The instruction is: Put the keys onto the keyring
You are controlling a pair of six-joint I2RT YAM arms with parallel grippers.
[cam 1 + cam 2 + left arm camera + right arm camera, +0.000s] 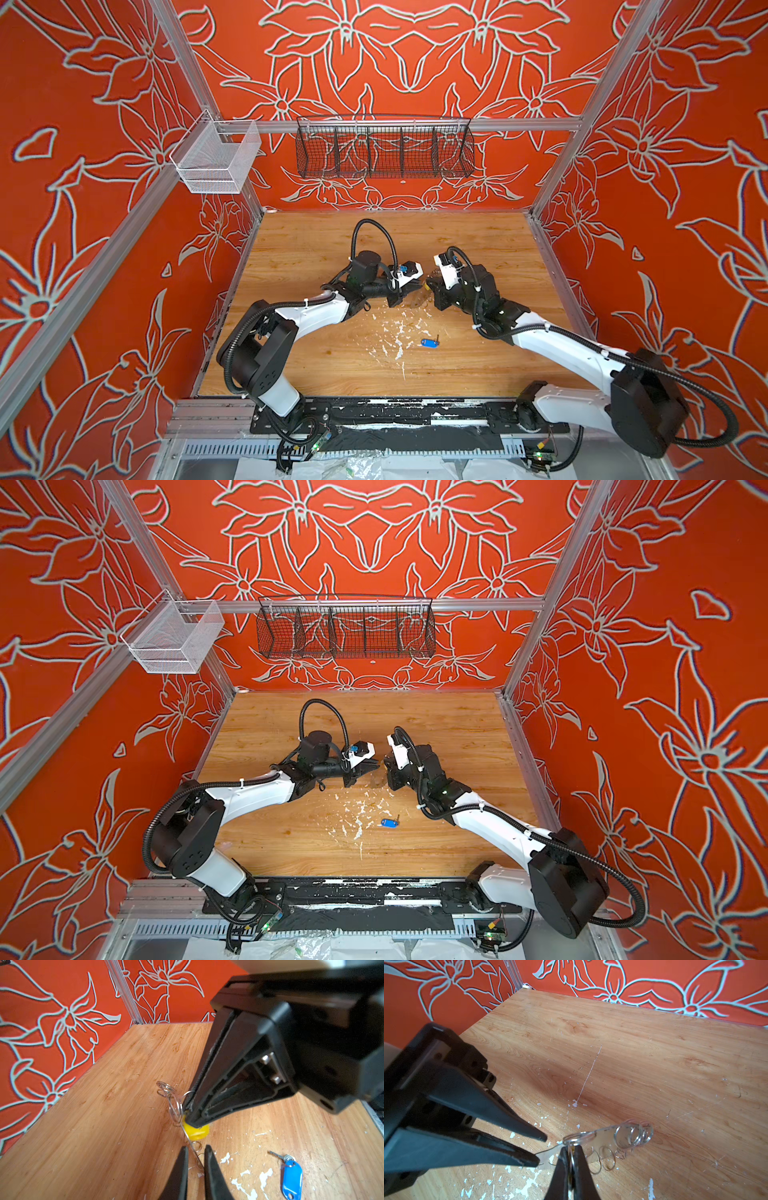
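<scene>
Nearest, the blue-tagged key (429,342) lies loose on the table (332,365). Farther in, key 1 of 2 looks mid-threading: the right gripper (192,1122) pinches the yellow-tagged key (197,1132) at the keyring (602,1134). The left gripper (540,1150) straddles its plate, jaws slightly apart. The next move likely needs a firmer brace.

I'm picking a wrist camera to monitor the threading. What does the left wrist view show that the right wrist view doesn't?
Only the left wrist view: the blue-tagged key lying alone on the table, and the yellow-tagged key plainly at the tip of the shut right tool. Only the right wrist view: the flat face of the keyring, edge-on in the left wrist view, and a long pale scratch. Both: the keyring's wire loops, both tools, the left tool slightly open at the plate's edge.
</scene>
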